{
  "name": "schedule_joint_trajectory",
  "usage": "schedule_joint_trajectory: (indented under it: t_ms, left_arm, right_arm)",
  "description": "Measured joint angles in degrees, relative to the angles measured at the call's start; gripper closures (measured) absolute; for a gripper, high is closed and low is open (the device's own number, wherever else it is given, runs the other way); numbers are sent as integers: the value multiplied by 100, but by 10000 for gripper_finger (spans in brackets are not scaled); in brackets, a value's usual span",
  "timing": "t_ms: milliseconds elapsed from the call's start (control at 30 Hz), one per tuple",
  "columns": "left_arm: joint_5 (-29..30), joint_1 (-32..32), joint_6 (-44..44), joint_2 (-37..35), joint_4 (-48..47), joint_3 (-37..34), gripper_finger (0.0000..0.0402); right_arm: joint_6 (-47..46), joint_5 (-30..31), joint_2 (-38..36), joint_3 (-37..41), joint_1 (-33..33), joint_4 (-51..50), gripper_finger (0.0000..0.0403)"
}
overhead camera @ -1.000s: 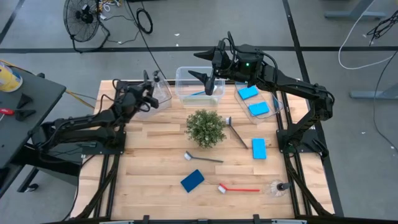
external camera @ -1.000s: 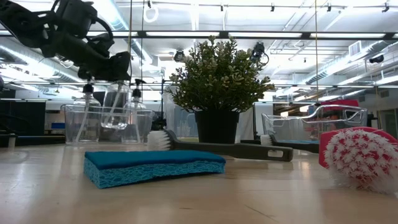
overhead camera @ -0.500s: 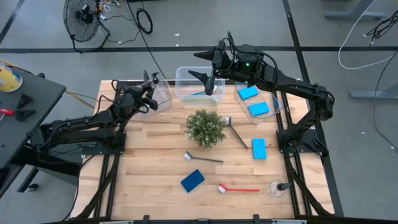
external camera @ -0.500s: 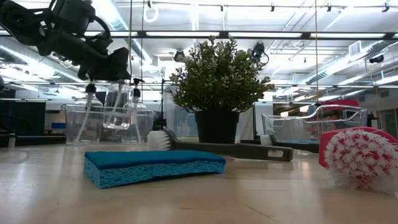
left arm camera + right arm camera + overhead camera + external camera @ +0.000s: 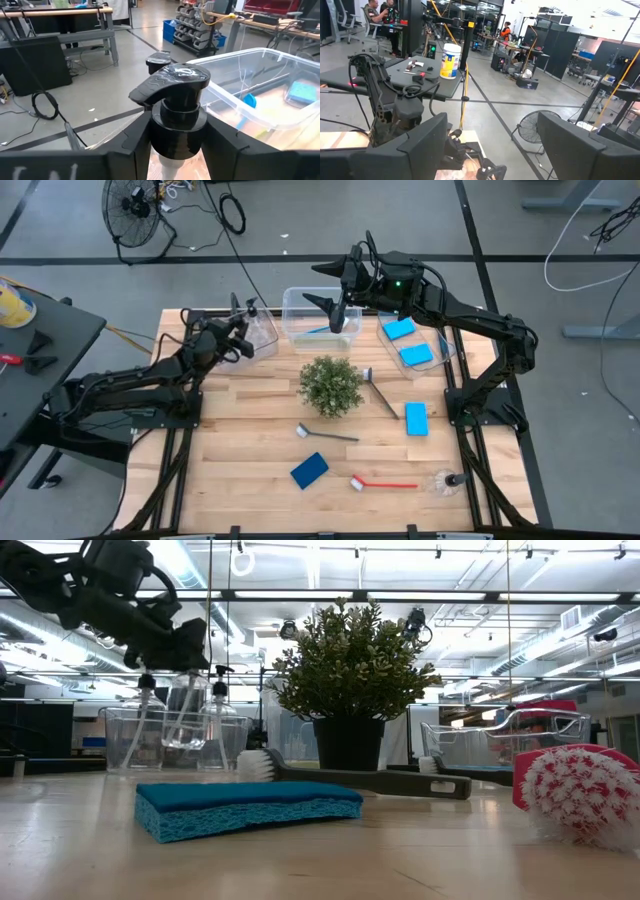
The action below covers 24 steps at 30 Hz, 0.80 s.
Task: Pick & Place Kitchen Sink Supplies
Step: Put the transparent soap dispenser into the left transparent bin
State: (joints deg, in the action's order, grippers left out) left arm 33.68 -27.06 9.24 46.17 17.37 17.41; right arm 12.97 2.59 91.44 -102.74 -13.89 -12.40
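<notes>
My left gripper (image 5: 238, 340) (image 5: 176, 142) is shut on a small clear bottle (image 5: 185, 715) with a black pump cap (image 5: 172, 82), over the left clear bin (image 5: 258, 330). Two more pump bottles (image 5: 218, 705) stand in that bin. My right gripper (image 5: 338, 315) (image 5: 490, 145) hangs open above the middle bin (image 5: 312, 320), which holds a blue brush (image 5: 318, 331). Two blue sponges (image 5: 400, 330) lie in the right bin. On the table lie two blue sponges (image 5: 310, 470) (image 5: 416, 418), a red brush (image 5: 385, 483), two dark brushes (image 5: 325, 434) (image 5: 381, 392) and a clear bottle (image 5: 447, 478) on its side. My left gripper pinches the bottle by the black collar (image 5: 176, 135) just under its pump head, one finger (image 5: 135, 145) on each side, reaching level from the table's left. The bottle hangs below the fingers, slightly tilted. Its base (image 5: 185, 743) is inside the left bin's walls and off the floor.
A bushy green plant (image 5: 330, 385) in a dark pot stands mid-table, between the bins and the loose supplies. The three clear bins line the far edge. The near left part of the table is bare wood.
</notes>
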Motion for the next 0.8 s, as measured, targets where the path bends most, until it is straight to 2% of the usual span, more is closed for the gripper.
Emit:
schedule_joint_trajectory:
  t_ms: [200,367,600,800]
  left_arm:
    - [24,164,-80,-240,-95,-1,245]
    - [421,323,-149,-601,-607,-1,257]
    - [496,360,-102,-950,-1292,-1,241]
    - [573,357,-88,-1071,-1679,-1,254]
  right_arm:
    - [2,0,0,0,0,0,92]
    - [3,0,0,0,0,0,92]
    - [129,-1,0,0,0,0,92]
    - [127,0,0,0,0,4,92]
